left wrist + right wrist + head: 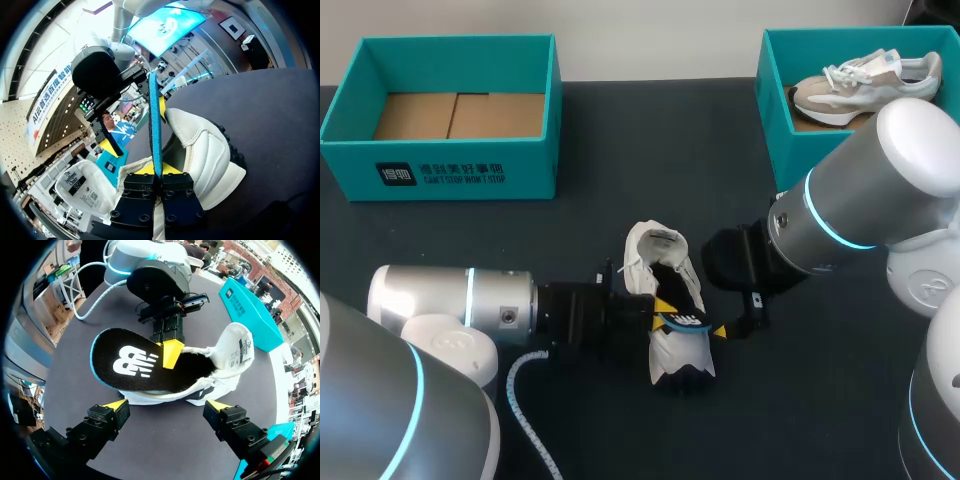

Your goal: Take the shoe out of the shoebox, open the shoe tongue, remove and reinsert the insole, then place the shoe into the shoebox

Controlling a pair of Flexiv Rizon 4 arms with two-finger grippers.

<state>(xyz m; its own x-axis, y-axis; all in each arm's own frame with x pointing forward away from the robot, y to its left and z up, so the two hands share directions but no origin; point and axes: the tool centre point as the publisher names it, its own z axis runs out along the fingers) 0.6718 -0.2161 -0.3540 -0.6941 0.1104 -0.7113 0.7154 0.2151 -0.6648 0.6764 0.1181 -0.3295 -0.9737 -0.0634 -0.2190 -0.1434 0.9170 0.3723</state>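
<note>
Left pincer (159, 170) pinched tight, right pincer (167, 405) spread wide.

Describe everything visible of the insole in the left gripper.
The insole is thin and flat, black on top with a white logo and a blue rim, foam-like. Its heel end is raised out of the opening of the white shoe, its front part inside it. The left gripper is shut on its edge; the right gripper stands open, apart from it.

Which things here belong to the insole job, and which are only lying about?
Belong to the job:
white shoe
black insole, gripped by the left claw
right claw, open near the shoe
empty shoebox, probably

Just lying about:
second shoebox
beige shoe inside it
</note>
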